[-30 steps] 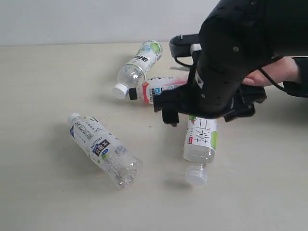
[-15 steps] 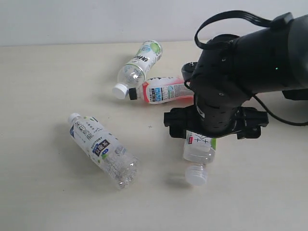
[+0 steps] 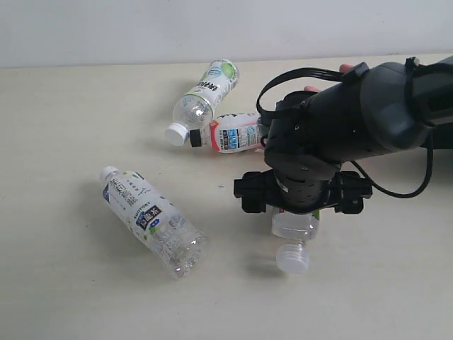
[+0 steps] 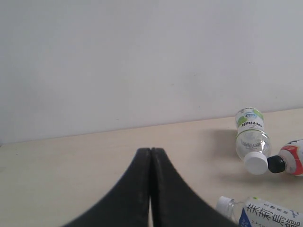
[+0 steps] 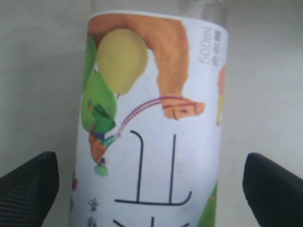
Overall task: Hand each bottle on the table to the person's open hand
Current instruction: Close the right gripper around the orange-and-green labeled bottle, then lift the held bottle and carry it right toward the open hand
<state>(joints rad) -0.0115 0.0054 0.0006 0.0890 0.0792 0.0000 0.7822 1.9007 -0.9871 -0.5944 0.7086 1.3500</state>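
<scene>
While the pale table (image 3: 64, 297) carries all four bottles (image 3: 152, 221), the right gripper (image 5: 151, 189) straddles the front white-capped bottle (image 3: 294, 227), its fingers (image 5: 28, 189) released and clear of both sides. The left gripper (image 4: 150, 189) is clenched on nothing. Part of the person's hand (image 3: 345, 69) shows behind the arm (image 3: 354, 120).

left gripper (image 4: 150, 151) jaws together | white-capped bottle (image 4: 251, 135) beside black-capped bottle (image 4: 289, 161) | table (image 4: 71, 156)

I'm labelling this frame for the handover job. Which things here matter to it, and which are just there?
Job: front-right bottle under the open right end effector; black-capped bottle; back bottle; front-left bottle; person's hand, only fingertips showing; table.
Just there: wall; shut left end effector.
</scene>
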